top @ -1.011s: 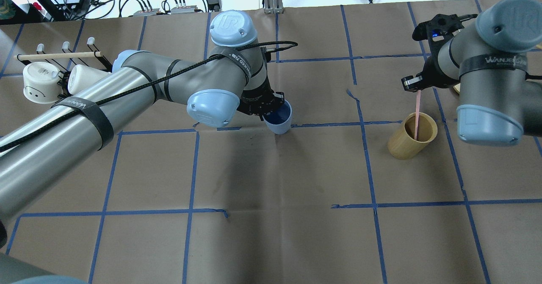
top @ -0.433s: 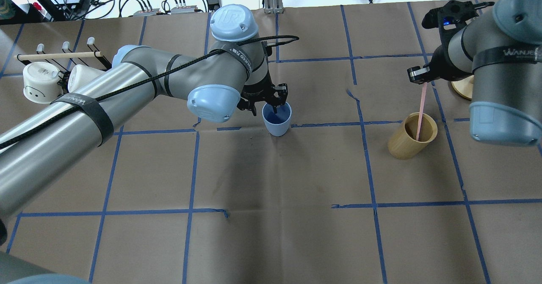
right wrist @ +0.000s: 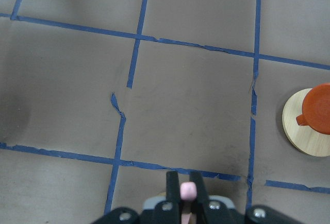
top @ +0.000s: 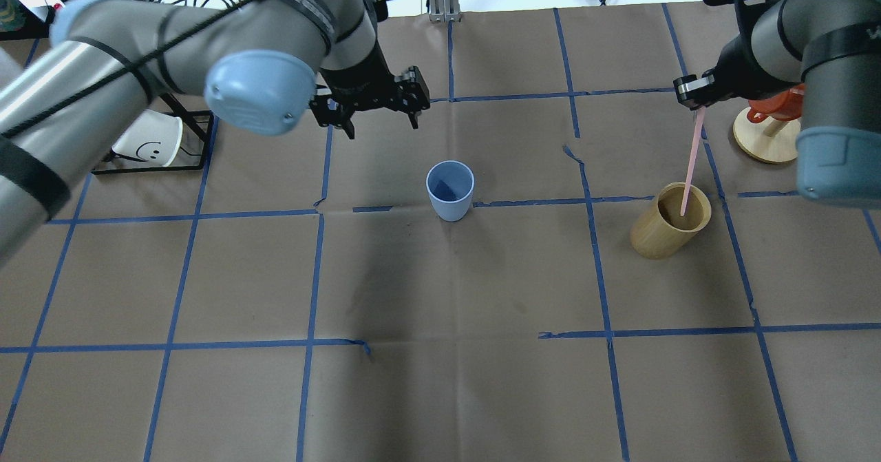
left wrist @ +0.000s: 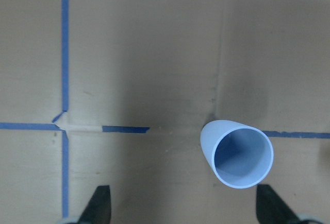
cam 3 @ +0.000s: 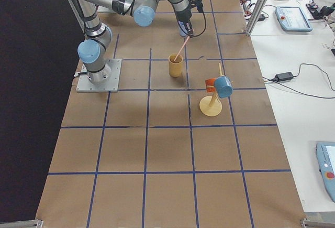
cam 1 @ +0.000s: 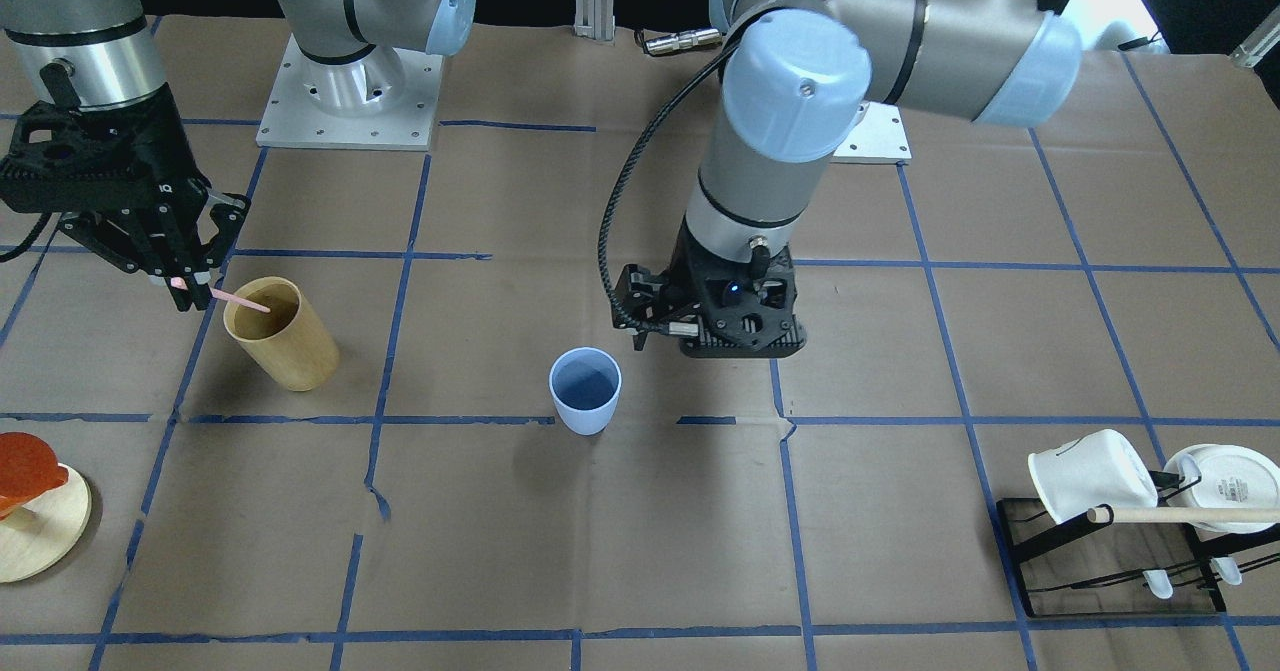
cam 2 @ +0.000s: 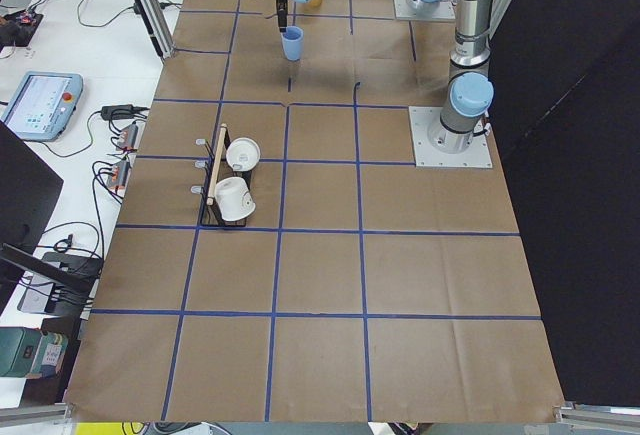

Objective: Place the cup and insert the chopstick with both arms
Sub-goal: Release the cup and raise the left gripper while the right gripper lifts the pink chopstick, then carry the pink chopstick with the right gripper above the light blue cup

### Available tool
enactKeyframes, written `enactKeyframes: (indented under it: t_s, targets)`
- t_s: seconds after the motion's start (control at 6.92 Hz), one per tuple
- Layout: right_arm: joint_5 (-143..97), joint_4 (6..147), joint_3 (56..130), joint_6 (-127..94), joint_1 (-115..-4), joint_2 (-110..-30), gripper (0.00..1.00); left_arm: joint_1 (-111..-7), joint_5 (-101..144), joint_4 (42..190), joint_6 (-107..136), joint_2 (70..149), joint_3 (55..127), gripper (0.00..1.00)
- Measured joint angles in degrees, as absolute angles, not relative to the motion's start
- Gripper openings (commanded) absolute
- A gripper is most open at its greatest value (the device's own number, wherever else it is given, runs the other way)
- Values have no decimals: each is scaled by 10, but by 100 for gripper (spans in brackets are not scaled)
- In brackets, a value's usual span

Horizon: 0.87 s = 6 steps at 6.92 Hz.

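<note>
Since the earlier overhead frame the left gripper has let go of the cup and pulled up and away from it, and the right gripper has drawn the chopstick higher out of the tan wooden cup. In the front-facing view the cup stands upright on the paper-covered table, alone. The left gripper hangs just beside and above it, towards the robot's base, holding nothing. The overhead view shows the left fingers spread wide on the cup's far side. Well off to the cup's right, the right fingers are pinched on the chopstick's top end. The stick's long axis runs steeply down, and its lower tip is still inside the tan cup's mouth. From the table's left end the cup is small and far, under the left arm. From the right end the chopstick leans from the right gripper down into the tan cup; the blue cup I cannot make out there. The left wrist camera looks straight into the cup's open mouth, nearer one of the two widely parted fingertips. The right wrist camera shows the pink end clamped between closed fingers. As I judge it, the stick must clear the tan rim, then travel sideways to the cup.
</note>
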<state>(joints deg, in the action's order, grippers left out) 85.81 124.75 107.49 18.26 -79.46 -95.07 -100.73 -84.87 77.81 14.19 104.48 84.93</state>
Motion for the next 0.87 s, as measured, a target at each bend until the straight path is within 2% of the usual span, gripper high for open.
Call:
enactKeyframes:
  t_s: [0.29, 0.87]
  targets:
    - [815, 1239, 1054, 143, -796, -953, 10, -982, -850, 858, 104, 1007, 807, 100]
    - [798, 1223, 1006, 79, -837, -950, 9, -924, -868, 907, 80, 952, 821, 100]
